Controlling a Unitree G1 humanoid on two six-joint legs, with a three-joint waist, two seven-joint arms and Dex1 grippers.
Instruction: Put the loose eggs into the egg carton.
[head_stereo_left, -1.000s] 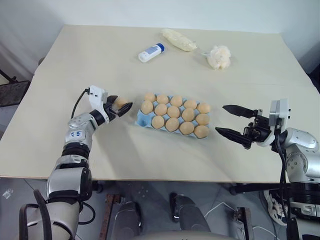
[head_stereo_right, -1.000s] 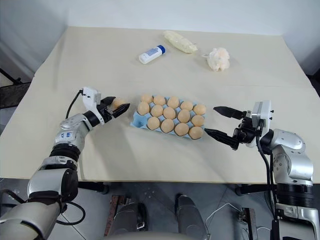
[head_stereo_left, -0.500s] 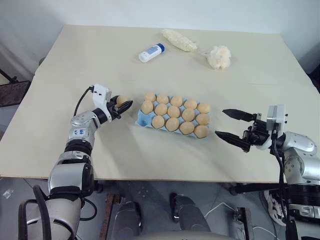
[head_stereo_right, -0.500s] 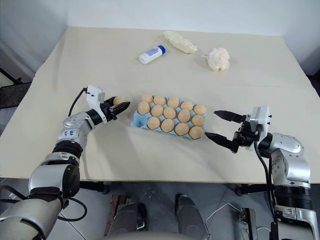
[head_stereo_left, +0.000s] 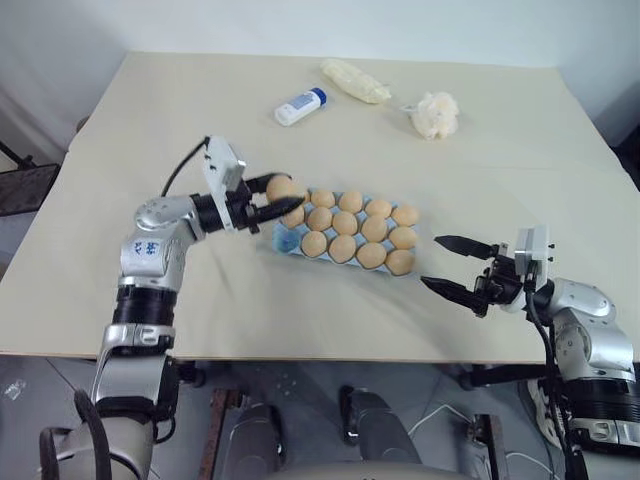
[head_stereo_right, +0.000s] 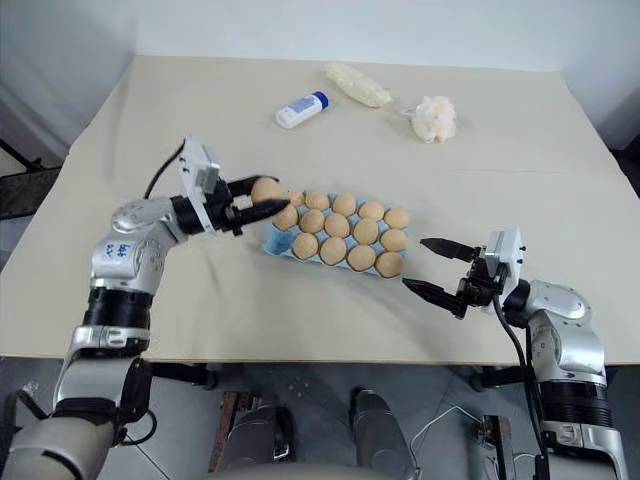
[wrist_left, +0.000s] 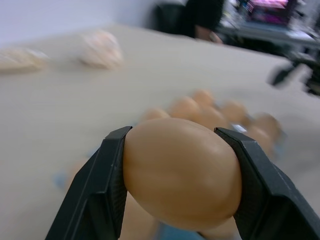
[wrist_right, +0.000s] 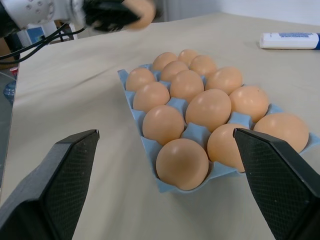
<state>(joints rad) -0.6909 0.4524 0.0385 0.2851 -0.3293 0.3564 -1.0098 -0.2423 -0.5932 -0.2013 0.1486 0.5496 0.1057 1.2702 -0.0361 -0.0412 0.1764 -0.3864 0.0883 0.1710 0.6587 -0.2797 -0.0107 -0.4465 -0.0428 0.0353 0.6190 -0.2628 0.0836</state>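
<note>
The light-blue egg carton (head_stereo_left: 283, 239) lies in the middle of the table with several pale orange-tan eggs (head_stereo_left: 347, 227) in its cups. My left gripper (head_stereo_left: 281, 198) is shut on one loose egg (head_stereo_left: 283, 188) and holds it in the air over the carton's left end; the left wrist view shows that egg (wrist_left: 181, 172) pinched between both fingers. My right gripper (head_stereo_left: 450, 266) stands open to the right of the carton, apart from it, with nothing between its fingers (wrist_right: 64, 185).
At the far side of the table lie a white bottle with a blue cap (head_stereo_left: 300, 106), a pale yellowish lumpy bag (head_stereo_left: 357, 80) and a fluffy cream-white puff (head_stereo_left: 437, 114). The table's front edge runs close below my right gripper.
My left gripper has closed on the egg, lifted it off the table and swung right over the carton's left end. My right gripper has sunk a little and stayed open.
</note>
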